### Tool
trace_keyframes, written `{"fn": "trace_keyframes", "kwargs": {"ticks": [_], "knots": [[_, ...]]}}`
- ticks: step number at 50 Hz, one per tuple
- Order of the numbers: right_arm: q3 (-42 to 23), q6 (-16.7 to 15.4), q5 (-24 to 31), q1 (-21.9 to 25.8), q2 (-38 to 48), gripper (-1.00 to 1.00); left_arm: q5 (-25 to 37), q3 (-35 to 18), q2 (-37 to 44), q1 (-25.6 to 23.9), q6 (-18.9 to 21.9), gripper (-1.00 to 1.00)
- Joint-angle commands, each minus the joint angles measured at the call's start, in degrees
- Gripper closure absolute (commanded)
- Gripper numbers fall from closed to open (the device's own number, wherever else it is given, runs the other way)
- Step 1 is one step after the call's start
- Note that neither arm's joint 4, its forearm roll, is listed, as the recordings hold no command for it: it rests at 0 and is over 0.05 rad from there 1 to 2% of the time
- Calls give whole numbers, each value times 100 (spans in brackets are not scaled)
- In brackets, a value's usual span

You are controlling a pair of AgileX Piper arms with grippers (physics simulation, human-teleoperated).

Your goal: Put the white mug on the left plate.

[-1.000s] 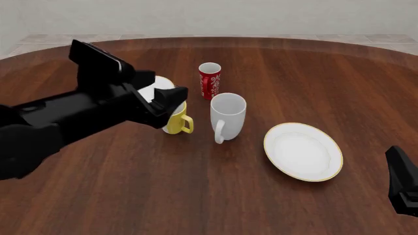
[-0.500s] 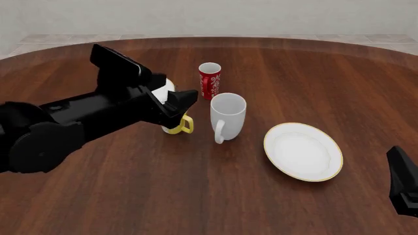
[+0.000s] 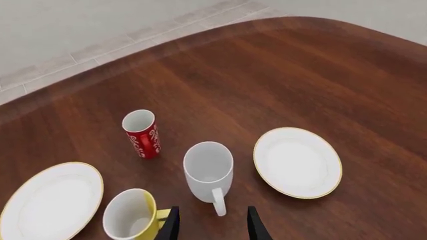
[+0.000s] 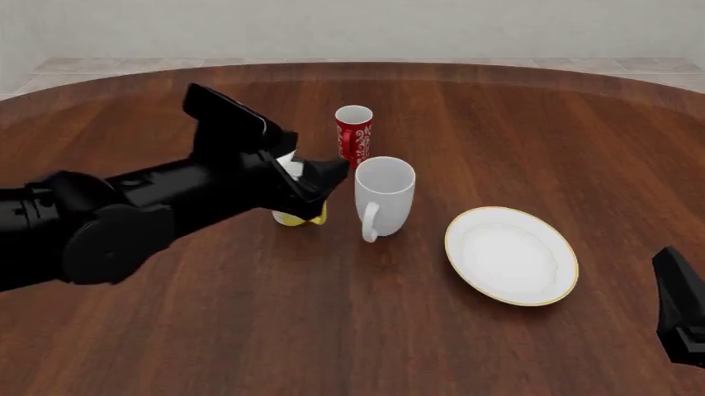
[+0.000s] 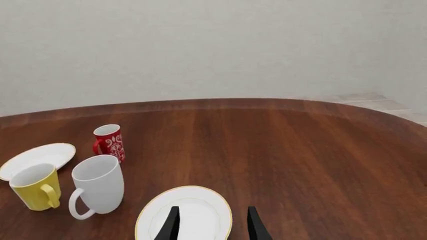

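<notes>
Approaching mug with left hand released, nothing grasped; mug on worktop, lift and transfer to left plate outstanding.

The left end effector has advanced toward the white mug.

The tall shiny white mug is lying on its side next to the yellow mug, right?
Not quite. The tall glossy white mug stands upright, mouth up, handle toward the camera, as the front view shows. It is indeed beside the yellow mug, as the left wrist view shows.
</notes>
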Motion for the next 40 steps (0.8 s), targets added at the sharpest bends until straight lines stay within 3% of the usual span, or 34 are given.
{"fn": "trace_keyframes", "kwargs": {"ticks": [1, 40], "knots": [[-1, 1, -5, 1, 14, -100, -94, -49, 202, -6, -14, -100], [9, 41, -1, -32, -17, -100, -360, -311, 982, -72, -131, -100]]}}
